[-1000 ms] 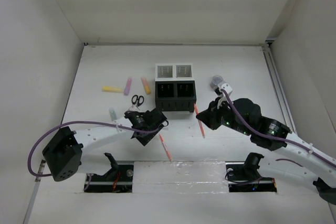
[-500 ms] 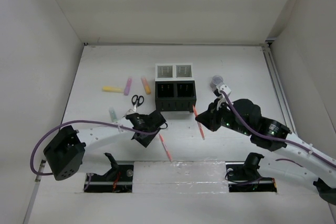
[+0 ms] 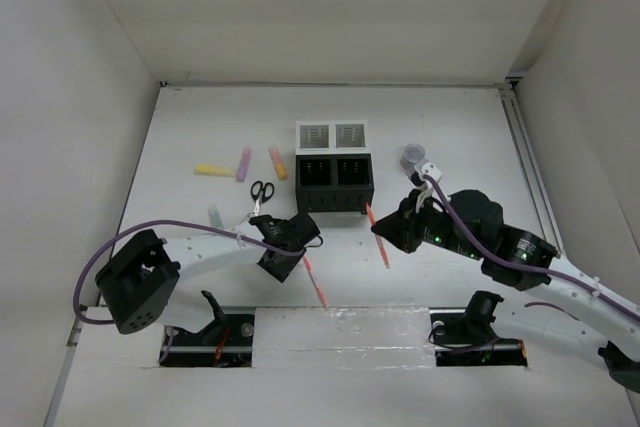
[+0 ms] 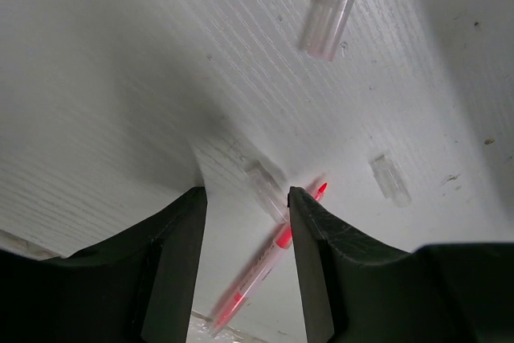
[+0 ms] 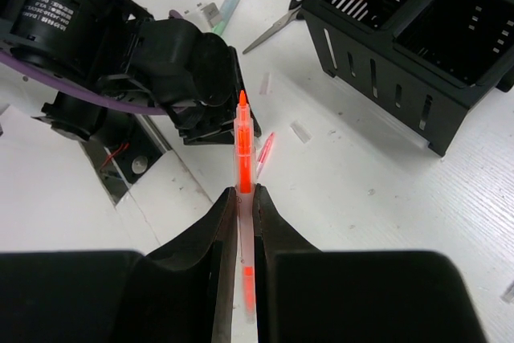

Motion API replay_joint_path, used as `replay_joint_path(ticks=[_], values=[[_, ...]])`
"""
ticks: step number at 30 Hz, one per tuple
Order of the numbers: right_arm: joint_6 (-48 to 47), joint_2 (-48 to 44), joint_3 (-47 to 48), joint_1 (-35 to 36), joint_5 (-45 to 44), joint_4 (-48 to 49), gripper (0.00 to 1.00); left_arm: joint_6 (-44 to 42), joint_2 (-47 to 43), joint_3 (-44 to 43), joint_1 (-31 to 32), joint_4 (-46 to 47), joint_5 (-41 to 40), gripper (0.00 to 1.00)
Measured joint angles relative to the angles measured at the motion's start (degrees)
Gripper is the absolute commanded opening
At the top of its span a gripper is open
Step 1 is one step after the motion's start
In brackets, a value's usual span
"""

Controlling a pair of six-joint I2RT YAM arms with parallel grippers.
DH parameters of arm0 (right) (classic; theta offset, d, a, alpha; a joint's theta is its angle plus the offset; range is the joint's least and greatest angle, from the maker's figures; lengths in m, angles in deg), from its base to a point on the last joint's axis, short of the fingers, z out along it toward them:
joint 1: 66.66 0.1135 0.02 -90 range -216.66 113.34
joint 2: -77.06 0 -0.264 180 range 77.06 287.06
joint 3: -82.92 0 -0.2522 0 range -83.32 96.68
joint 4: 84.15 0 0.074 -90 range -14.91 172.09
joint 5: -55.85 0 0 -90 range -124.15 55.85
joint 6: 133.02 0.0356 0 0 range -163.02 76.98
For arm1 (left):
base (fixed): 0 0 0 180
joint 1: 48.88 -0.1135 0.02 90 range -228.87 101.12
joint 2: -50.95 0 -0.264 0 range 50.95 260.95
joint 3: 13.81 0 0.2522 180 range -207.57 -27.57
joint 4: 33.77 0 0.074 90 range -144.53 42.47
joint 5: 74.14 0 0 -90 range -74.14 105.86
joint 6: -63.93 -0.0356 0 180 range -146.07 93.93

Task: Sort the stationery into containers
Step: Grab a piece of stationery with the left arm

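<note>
While the right pincer (image 5: 239,198) clamps an orange pen (image 5: 242,142) near the black compartments (image 5: 377,70), the left pincer (image 4: 245,198) gapes over a red pen (image 4: 269,259) on the table (image 4: 120,54); highlighters (image 3: 243,163) and scissors (image 3: 261,190) lie unsorted.

This is looking like a robot lab: plain white walls (image 3: 70,97) are enclosing a white table (image 3: 450,117), and two cabled arms (image 3: 515,247) are reaching over it.

2 white arms (image 3: 205,250), black wrists (image 3: 283,245), purple cables (image 3: 160,226)
</note>
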Motion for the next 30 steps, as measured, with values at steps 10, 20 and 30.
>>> replay_joint_path(ticks=[10, 20, 30], values=[[-0.2, -1.5, -0.8, 0.0, 2.0, 0.2, 0.00, 1.1, 2.3, -1.7, 0.0, 0.1, 1.0, 0.33], [-0.2, -3.9, -1.0, 0.0, 2.3, 0.3, 0.00, 1.9, 5.2, -4.2, 0.0, -0.5, 1.2, 0.31], [-0.2, -3.8, -1.1, 0.0, 2.4, 0.3, 0.00, 2.6, 5.3, -4.2, 0.0, -1.0, 1.6, 0.22]])
